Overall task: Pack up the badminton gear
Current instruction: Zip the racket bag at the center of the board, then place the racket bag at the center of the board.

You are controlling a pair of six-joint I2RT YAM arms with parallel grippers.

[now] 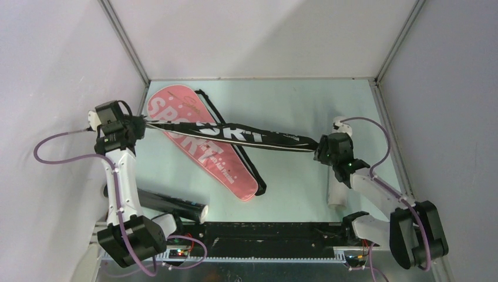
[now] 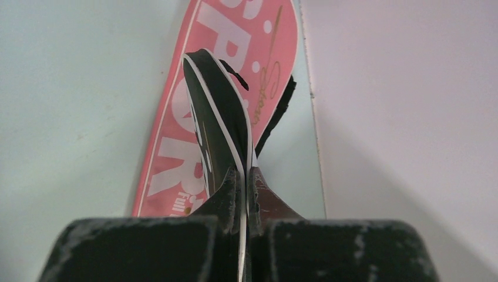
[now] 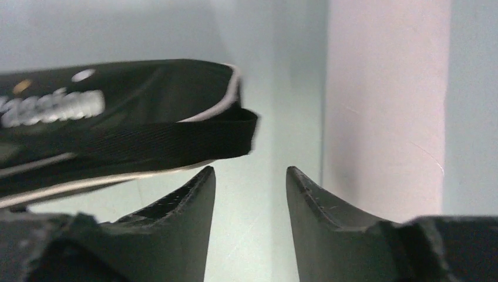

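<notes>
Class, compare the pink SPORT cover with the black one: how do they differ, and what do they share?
The pink cover lies flat on the table; the black cover crosses over it, tilted on edge. The left gripper pinches the black cover; nothing holds the pink cover. Both read SPORT in white.

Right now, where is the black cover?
Top view, centre: the black cover crosses over the pink cover, one end pinched in the left claw, the other by the open right claw.
</notes>
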